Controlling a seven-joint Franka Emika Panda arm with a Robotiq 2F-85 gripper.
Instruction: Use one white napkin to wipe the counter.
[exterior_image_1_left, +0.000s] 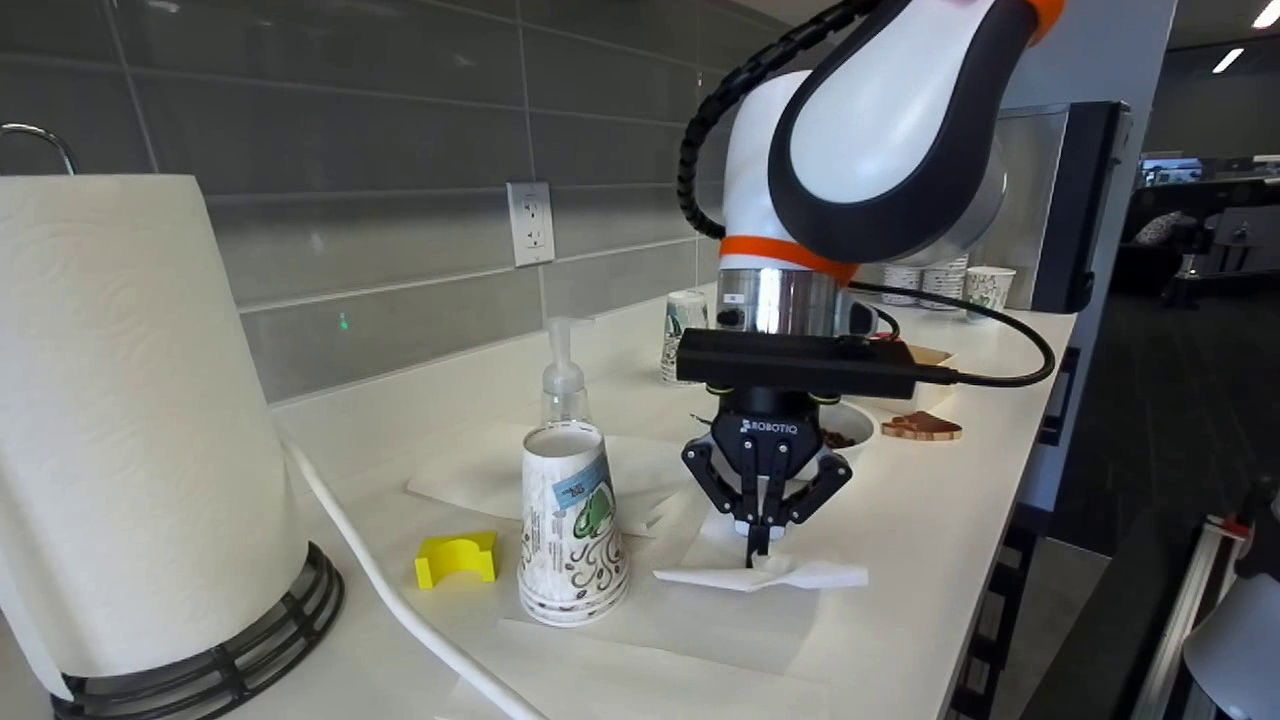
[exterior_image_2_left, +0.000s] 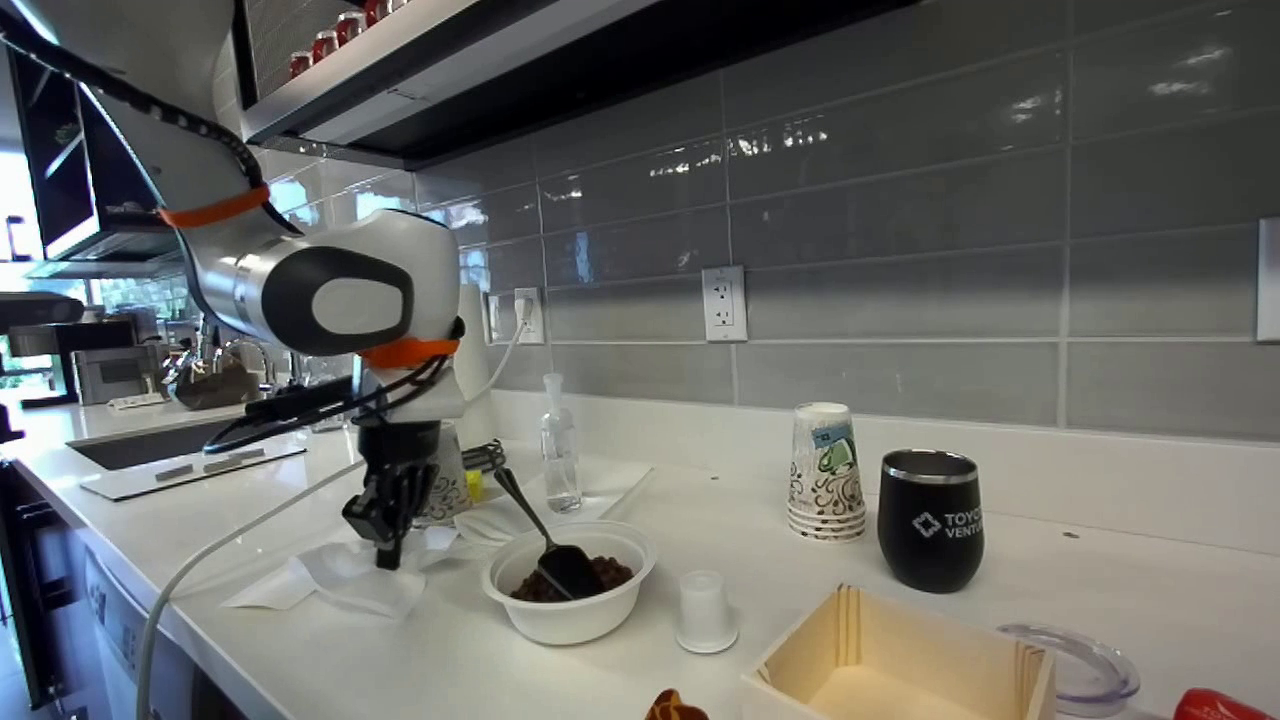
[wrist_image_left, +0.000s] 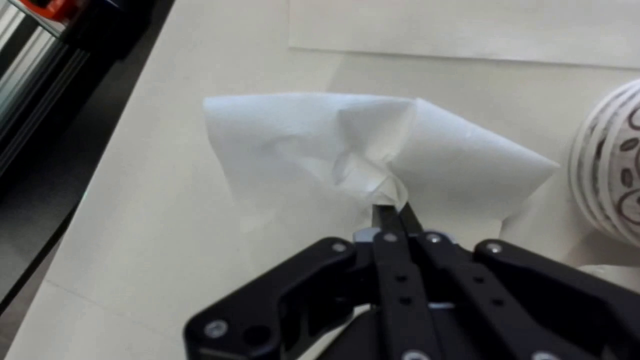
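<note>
The napkin (exterior_image_1_left: 825, 576) is a rumpled white sheet, bunched up at its middle where my gripper (exterior_image_1_left: 757, 555) pinches it. It also shows in an exterior view (exterior_image_2_left: 365, 585) and in the wrist view (wrist_image_left: 300, 140). My gripper is shut on it, as the wrist view shows at the fingertips (wrist_image_left: 392, 209). The napkin's edges spread out at, or just above, the off-white counter (exterior_image_1_left: 900, 610); whether all of it touches is unclear. The fingertips point down, close to the counter. Other flat white sheets (exterior_image_1_left: 650, 675) lie on the counter, near the patterned cups.
Stacked patterned cups (exterior_image_1_left: 572, 540) and a yellow block (exterior_image_1_left: 455, 558) stand beside the napkin. A paper towel roll (exterior_image_1_left: 140, 430), white cable (exterior_image_1_left: 400, 600) and soap bottle (exterior_image_2_left: 560, 460) are near. A bowl (exterior_image_2_left: 570, 620) with a black spoon and a wooden box (exterior_image_2_left: 910, 660) stand further along.
</note>
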